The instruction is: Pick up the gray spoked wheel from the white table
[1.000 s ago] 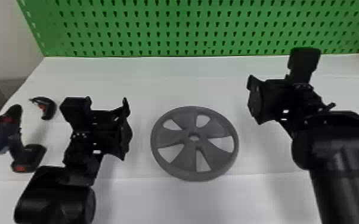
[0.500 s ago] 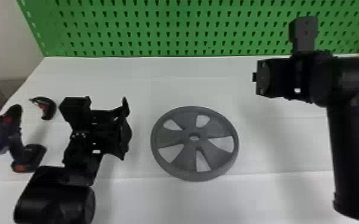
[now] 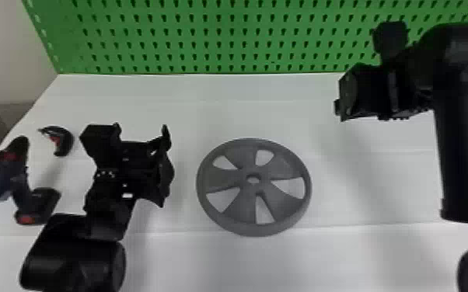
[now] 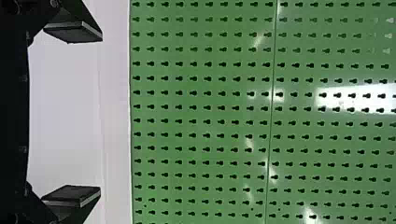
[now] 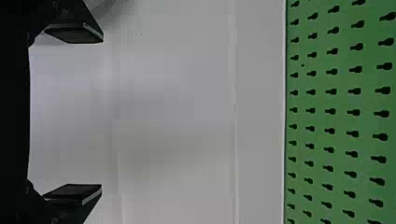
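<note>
Both fingers of the left gripper [image 4: 101, 114] stand wide apart, with nothing between them; those of the right gripper [image 5: 102, 114] are likewise spread and empty. In the head view, the left gripper lies beside the gray spoked wheel [image 3: 253, 187], on its left and not touching it; the right gripper is farther off, beyond the wheel to the right. The wheel lies flat on the white table [image 3: 245, 112], its openings exposing the surface beneath. Its matt, even finish suggests a stiff molded part, probably light for its breadth and not notably slippery, though the spokes may be more fragile than the rim. The rim offers the best hold: one finger outside, the other through an opening, ideally at opposite sides with both grippers so that the disc rises level. A single off-center pinch may let it tilt or twist. At the left are a drill [image 3: 7, 171] and a small dark tool [image 3: 65, 141]; a green pegboard [image 3: 225, 39] rises behind the table.
</note>
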{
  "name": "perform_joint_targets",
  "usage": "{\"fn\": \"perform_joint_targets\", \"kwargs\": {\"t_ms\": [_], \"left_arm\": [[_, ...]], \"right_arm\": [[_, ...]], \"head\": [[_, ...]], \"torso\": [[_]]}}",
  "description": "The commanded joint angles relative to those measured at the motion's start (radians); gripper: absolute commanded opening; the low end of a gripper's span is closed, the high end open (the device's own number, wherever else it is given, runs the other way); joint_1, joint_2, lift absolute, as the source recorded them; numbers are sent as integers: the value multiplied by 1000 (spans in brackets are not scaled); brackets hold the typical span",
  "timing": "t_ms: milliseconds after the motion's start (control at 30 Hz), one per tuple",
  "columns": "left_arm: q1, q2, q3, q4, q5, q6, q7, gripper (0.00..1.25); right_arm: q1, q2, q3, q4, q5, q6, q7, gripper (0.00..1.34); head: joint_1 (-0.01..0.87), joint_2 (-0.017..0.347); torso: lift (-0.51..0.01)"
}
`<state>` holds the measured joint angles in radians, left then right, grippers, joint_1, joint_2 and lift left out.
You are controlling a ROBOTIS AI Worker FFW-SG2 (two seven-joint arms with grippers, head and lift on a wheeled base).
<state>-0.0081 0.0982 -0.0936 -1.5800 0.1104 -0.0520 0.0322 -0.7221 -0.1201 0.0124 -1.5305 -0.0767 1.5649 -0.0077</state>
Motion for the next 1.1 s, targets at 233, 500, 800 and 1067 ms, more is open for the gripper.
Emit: {"fn": "perform_joint_targets", "kwargs": {"t_ms": [233, 500, 800, 1067], "left_arm": [[-7, 3, -11, 0, -18, 6, 0, 1120], [-18, 11, -41, 5, -28, 17, 0, 1120], [-24, 18, -58, 11, -26, 21, 0, 1120], [-30, 26, -66, 11, -26, 23, 0, 1120]], "right_arm": [[-97, -44, 27, 222, -103, 7, 0, 1175], [-172, -81, 112, 360, -206, 7, 0, 1177], [-231, -122, 202, 533, -334, 7, 0, 1178], [-273, -142, 294, 633, -405, 7, 0, 1174]], "head": [[767, 35], [767, 35], [767, 35], [767, 35]], "torso": [[-107], [-107], [-107], [-107]]}}
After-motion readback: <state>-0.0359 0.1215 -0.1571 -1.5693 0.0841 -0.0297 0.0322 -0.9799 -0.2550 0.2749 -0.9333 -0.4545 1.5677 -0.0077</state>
